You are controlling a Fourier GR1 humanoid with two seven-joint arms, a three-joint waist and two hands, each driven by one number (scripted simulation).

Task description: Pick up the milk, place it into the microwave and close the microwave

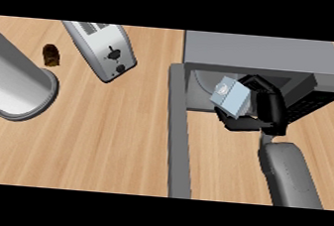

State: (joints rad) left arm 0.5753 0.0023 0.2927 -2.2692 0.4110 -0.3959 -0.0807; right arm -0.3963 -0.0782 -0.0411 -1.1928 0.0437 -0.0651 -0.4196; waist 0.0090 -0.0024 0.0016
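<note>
My right hand (pixel 262 112) curls round the milk (pixel 230 96); it's a small pale blue-grey carton, tilted, at the microwave (pixel 266 53) mouth. The door (pixel 179 136) stands open to the left.

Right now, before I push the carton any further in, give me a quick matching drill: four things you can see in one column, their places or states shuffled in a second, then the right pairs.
Things:
1. milk carton
2. microwave door
3. toaster
4. small brown object

Places or states:
A. swung open toward the view's lower edge
B. lies between the big grey cylinder and the toaster
C. held by the right hand at the microwave opening
D. lies on the counter left of the microwave

Pairs: 1-C, 2-A, 3-D, 4-B
</note>
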